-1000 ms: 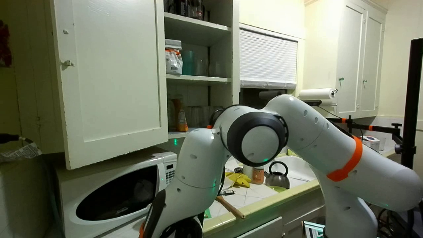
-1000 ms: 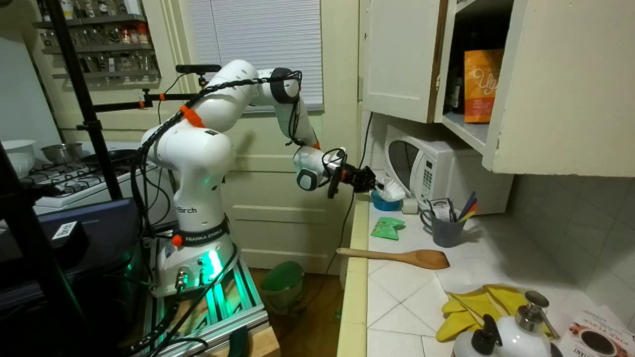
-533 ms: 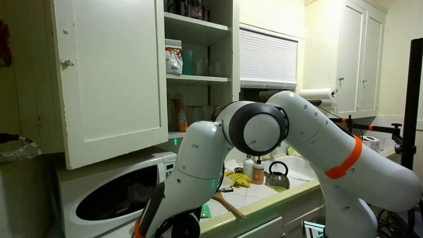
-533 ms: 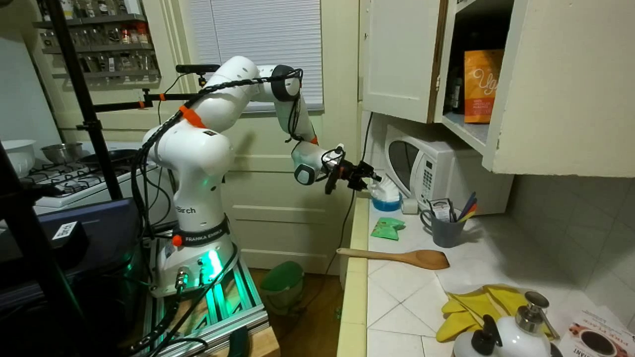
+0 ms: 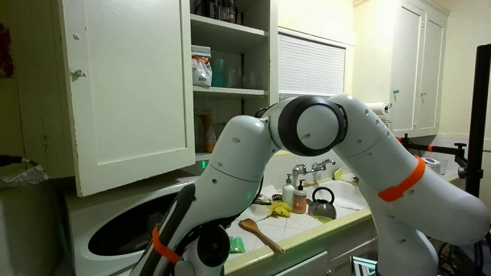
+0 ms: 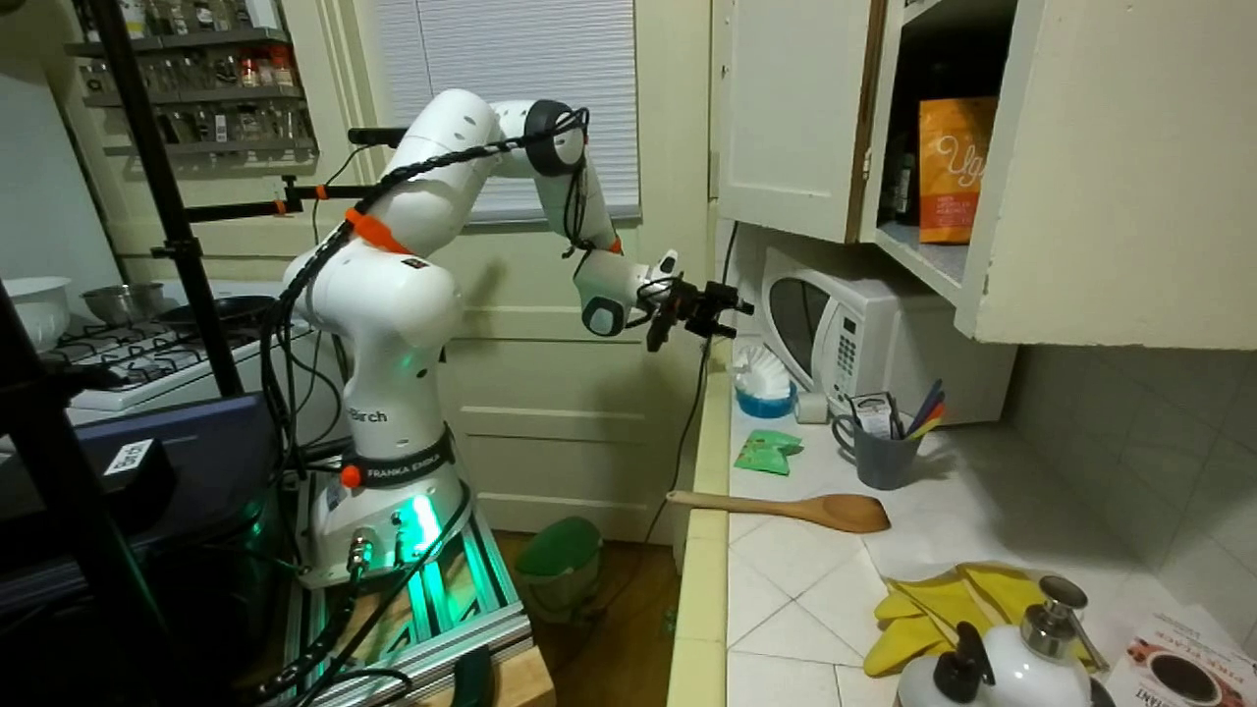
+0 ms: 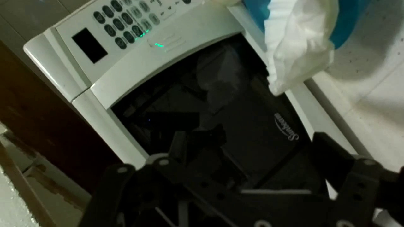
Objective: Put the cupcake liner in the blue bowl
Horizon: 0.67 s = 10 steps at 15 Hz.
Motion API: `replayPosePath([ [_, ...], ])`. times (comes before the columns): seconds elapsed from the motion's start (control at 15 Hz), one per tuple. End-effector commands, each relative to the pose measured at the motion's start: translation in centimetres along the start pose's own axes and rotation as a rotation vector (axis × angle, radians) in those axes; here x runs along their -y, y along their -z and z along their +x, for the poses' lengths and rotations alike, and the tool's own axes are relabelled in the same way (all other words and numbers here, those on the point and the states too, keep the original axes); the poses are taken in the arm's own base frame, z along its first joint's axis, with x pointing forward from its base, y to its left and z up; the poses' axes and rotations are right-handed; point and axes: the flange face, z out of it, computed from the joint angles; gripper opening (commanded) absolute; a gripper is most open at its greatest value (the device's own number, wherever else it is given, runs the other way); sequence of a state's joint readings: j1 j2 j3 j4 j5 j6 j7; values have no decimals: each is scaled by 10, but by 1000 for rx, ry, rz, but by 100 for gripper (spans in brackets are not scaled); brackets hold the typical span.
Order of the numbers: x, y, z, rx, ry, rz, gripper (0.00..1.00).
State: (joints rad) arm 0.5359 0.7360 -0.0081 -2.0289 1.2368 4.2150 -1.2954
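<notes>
1 cupcake liner point(image 6: 762, 371) in blue bowl point(image 6: 766, 404), gripper point(image 6: 739, 320) above

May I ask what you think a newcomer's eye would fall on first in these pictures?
Probably the big white robot arm, arching across both exterior views. Next, perhaps, the white pleated paper cupcake liner poking up from the small round blue bowl beside the white microwave. The black claw, open in the wrist view, likely comes third.

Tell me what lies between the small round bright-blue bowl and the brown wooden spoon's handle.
In an exterior view, a small green packet lies on the white tiled counter between the blue bowl and the spoon's handle.
</notes>
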Motion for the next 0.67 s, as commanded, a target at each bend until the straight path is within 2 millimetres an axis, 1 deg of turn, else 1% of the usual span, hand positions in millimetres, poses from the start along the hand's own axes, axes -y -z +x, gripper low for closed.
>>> replayPosePath([
  [0.0,-16,25,6,-75,-159,50,100],
  [0.2,-22,41,8,-117,-311,137,100],
  [0.33,-30,49,4,-137,-411,180,100],
  [0.47,-43,56,1,-172,-509,222,100],
  [0.6,-66,61,-1,-210,-593,265,100],
])
